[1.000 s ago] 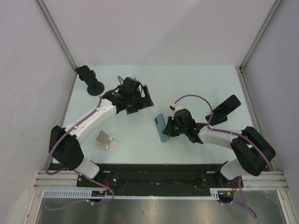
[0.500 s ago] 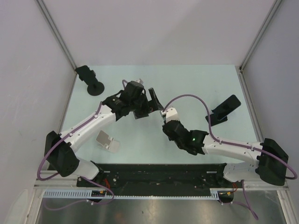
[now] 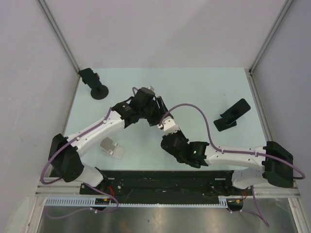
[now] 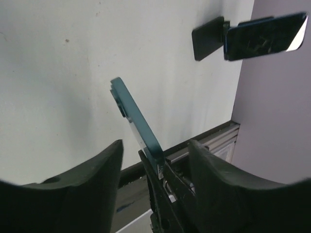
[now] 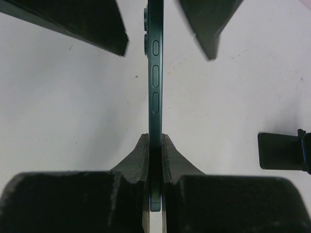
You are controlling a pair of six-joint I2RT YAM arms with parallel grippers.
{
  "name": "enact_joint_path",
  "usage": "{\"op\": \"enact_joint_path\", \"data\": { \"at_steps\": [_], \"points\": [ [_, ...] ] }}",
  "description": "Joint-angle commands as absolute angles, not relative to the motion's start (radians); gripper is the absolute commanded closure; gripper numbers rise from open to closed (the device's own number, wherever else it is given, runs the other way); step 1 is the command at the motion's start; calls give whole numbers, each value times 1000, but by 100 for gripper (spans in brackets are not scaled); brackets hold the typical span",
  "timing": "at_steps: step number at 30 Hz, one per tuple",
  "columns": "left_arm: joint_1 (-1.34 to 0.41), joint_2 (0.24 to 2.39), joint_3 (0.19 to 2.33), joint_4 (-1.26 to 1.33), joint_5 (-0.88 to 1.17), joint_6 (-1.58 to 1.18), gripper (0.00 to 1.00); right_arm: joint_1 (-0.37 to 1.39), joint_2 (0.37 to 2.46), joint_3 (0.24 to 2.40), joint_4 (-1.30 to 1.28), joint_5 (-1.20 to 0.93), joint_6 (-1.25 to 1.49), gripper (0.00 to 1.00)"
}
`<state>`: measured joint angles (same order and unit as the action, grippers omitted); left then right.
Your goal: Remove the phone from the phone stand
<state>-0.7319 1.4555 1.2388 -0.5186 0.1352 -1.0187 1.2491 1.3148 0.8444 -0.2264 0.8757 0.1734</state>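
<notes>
Top external view, entries as we find them: a pale green tabletop [image 3: 194, 87] with two arms reaching from its near edge and meeting over its middle. Item one, the slim teal phone [image 5: 154, 73]: in the right wrist view we see it edge-on, three side buttons facing the lens, its lower end clamped between the two black fingers of the right gripper [image 5: 154, 145], which is closed tight on it. We place the phone over the middle of the table, in no stand and well apart from all three. Item two, the left gripper [image 4: 156, 145]: its fingers are spread wide, one on each side of the phone's free end, with a clear gap on both sides, so nothing is grasped; in the left wrist view the phone rises slanted between them. Item three, a dark glossy phone [image 3: 237, 109] leaning in a black stand [image 3: 222, 124] near the right edge of the table. Item four, a black stand with a round base [image 3: 95, 85] at the far left corner, holding nothing. Item five, a small pale folded stand [image 3: 111, 147] at the near left, beside the left arm, also holding nothing.
</notes>
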Motion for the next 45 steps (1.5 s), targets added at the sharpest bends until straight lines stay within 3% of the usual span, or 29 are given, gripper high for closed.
{"op": "enact_joint_path", "data": {
  "at_steps": [1,8,9,10,16,17,20,32,45],
  "points": [
    [-767,1471,1244,-495,167,-1043,45,1272,1338,905,-135,995,143,100],
    [-770,1470,1246,-494,158,-1026,90,1296,1353,907,-141,1014,141,99],
    [-770,1465,1249,-494,155,-1020,98,1296,1350,907,-146,1003,147,96],
    [-770,1463,1250,-495,146,-1014,100,1296,1342,907,-158,997,152,92],
    [-758,1453,1259,-485,120,-953,100,1289,1295,908,-201,878,190,38],
    [-746,1453,1261,-470,133,-919,100,1278,1287,907,-210,853,201,22],
    [-723,1436,1261,-436,140,-838,100,1240,1247,907,-256,720,258,1],
    [-581,1287,1106,-196,405,-652,100,1029,1011,890,-292,246,220,0],
    [-581,1172,984,64,555,-702,100,971,976,896,-183,150,126,0]
  ]
}}
